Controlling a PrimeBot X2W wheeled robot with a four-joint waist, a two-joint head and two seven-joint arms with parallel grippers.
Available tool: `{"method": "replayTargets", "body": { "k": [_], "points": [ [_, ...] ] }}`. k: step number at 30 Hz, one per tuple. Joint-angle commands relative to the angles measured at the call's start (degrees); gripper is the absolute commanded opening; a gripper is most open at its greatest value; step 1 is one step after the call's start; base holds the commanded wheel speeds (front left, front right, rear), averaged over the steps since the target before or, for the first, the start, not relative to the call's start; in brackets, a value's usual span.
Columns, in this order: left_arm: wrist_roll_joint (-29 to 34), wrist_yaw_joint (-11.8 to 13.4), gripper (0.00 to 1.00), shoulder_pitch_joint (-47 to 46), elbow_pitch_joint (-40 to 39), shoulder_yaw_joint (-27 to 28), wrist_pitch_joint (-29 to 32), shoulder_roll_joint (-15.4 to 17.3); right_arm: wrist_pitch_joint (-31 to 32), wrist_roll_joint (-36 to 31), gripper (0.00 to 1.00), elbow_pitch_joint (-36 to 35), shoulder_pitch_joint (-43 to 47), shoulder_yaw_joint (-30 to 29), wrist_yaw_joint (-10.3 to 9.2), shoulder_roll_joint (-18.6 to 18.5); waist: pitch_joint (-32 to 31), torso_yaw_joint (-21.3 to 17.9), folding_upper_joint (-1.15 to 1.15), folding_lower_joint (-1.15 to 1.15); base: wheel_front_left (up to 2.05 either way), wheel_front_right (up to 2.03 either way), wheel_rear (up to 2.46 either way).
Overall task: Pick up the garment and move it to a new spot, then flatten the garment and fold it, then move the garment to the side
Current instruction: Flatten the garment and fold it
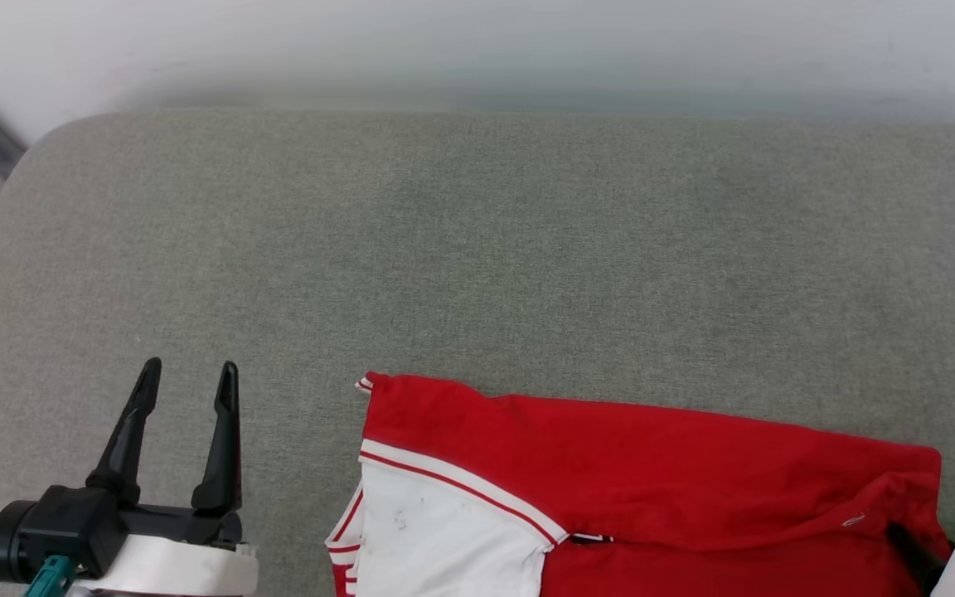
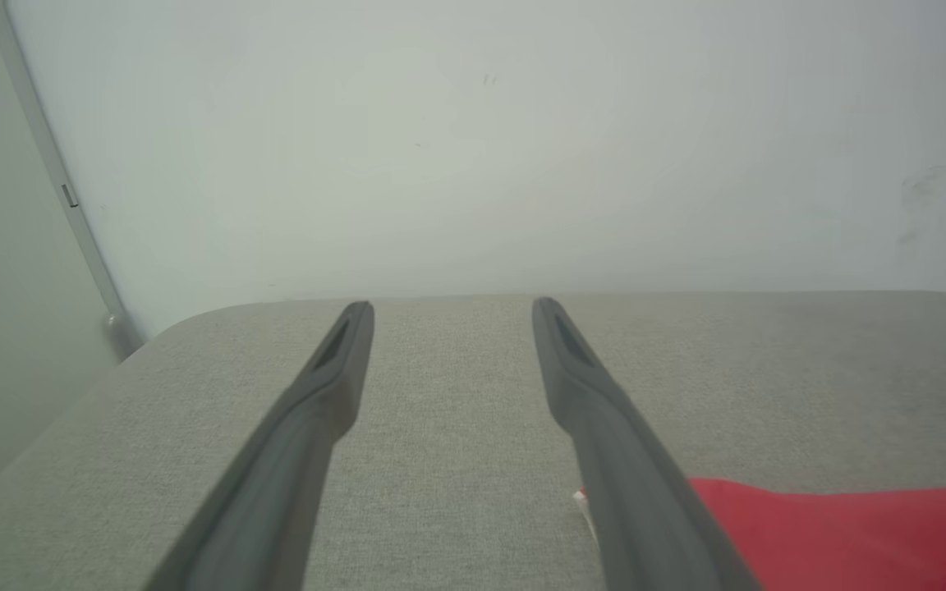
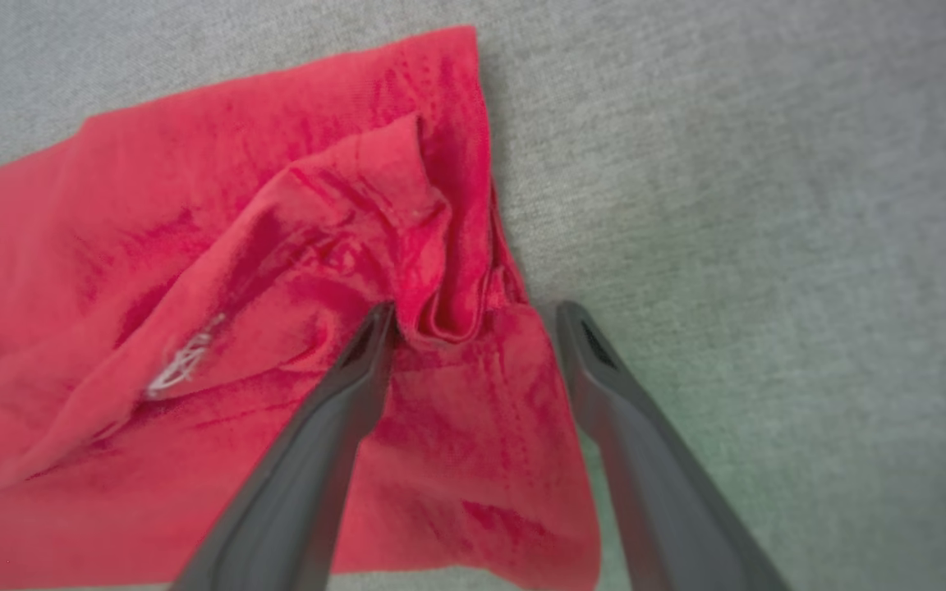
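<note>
Loosely rumpled, the garment (image 1: 652, 473) is lying along the near edge of the grey padded surface (image 1: 477, 249), right of centre in the head view. Its white sleeve (image 1: 436, 531) is pointing left and its red body is bunching into creases at the right end. It is looking soft, light and limp: likely to sag and drape from any single hold, and to slide little on the woven cover. The raised fold (image 3: 444, 254) at that creased corner is offering the readiest purchase, and the sleeve-side shoulder looks like the matching hold for a two-armed lift. The right gripper (image 3: 477, 310) is angling down over that corner, jaws spread wide either side of the fold and pinching nothing; whether the tips are touching cloth cannot be told. The left gripper (image 1: 190, 369) is hovering well apart to the left of the sleeve, high over bare surface, fingers pointing toward the pale wall (image 1: 477, 50), jaws likewise spread and empty.
</note>
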Motion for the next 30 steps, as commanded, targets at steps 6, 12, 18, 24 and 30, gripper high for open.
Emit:
{"method": "replayTargets", "body": {
  "k": [6, 12, 18, 24, 30],
  "points": [
    [1.0, -0.7, 1.00, -1.1, 0.7, 0.3, -0.3, -0.9, -0.7, 2.3, 1.00, 4.6, -0.6, 5.2, 0.12, 0.7, 0.9, 1.0, 0.00, 0.00, 0.00, 0.00, 0.00],
    [0.9, -0.7, 1.00, -1.3, 1.4, -0.6, -0.3, -0.6, -2.1, 3.5, 0.91, 8.0, -1.2, 10.1, 0.34, 0.9, 0.8, 1.0, 0.00, 0.00, 0.00, 0.00, 0.00],
    [0.6, -0.7, 1.00, -0.9, 2.0, -0.8, -0.3, -0.2, -6.4, 3.4, 0.00, 8.9, -1.9, 9.8, -0.02, -1.6, -0.2, 0.5, 0.00, 0.00, 0.00, 0.00, 0.00],
    [0.4, -0.8, 1.00, -0.3, 2.2, -0.8, -0.3, -0.1, -9.7, 3.6, 0.00, 8.2, -2.3, 6.9, -0.08, -5.0, -1.1, -0.2, 0.00, 0.00, 0.00, 0.00, 0.00],
    [0.3, -0.8, 1.00, 0.0, 2.3, -1.1, -0.3, -0.1, -11.0, 1.8, 0.00, 8.3, -2.7, 2.4, -0.06, -7.8, -1.4, -1.0, 0.00, 0.00, 0.00, 0.00, 0.00]
  ]
}}
